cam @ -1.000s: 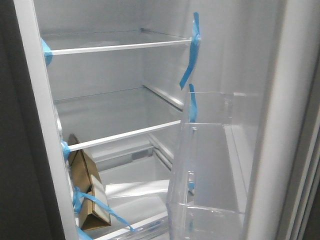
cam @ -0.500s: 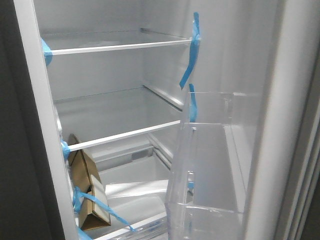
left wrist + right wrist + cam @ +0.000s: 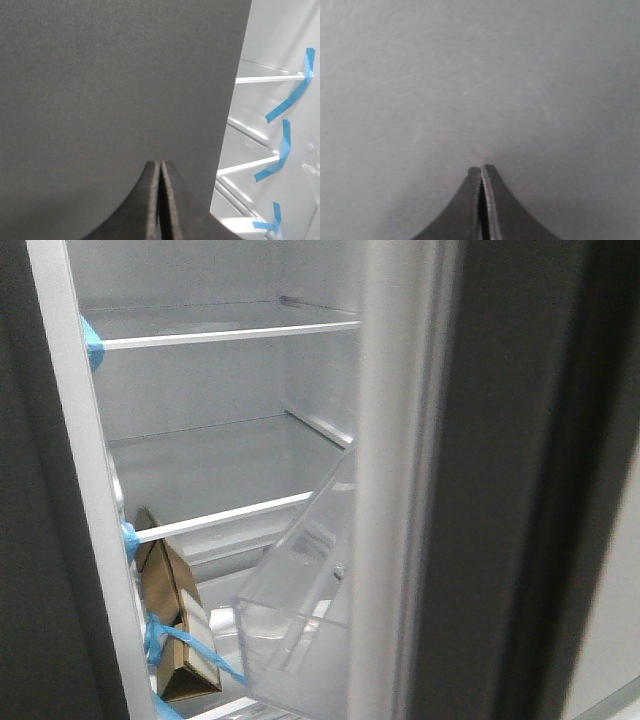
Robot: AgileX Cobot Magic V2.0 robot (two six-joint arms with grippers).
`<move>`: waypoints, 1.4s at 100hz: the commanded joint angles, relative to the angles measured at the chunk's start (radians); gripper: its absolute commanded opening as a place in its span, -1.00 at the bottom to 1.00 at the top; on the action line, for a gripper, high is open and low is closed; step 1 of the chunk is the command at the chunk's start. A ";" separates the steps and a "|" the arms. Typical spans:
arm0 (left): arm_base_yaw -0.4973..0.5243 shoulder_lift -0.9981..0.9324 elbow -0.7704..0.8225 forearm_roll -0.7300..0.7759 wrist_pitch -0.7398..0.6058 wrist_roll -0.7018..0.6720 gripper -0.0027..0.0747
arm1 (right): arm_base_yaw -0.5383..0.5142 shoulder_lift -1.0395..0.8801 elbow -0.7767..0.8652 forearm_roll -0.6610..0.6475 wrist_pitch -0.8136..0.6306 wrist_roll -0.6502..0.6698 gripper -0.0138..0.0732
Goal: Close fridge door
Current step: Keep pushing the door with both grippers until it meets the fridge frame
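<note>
In front of me the fridge door (image 3: 470,480) stands at the right, its edge toward me, with a door bin (image 3: 295,615) on its inner side jutting left. Behind it run the shelves (image 3: 220,335). A carton (image 3: 180,625) leans at lower left.

The fridge door (image 3: 480,480) is standing partly open on the right of the scene, turned edge-on; its matte dark grey outer face is showing on the right, its white inner edge on the left; a clear bin is jutting left from it.
</note>
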 commanded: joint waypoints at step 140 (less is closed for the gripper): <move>-0.002 -0.023 0.040 -0.006 -0.083 -0.002 -0.98 | 0.525 0.866 -0.754 -1.037 -0.590 -0.007 -0.85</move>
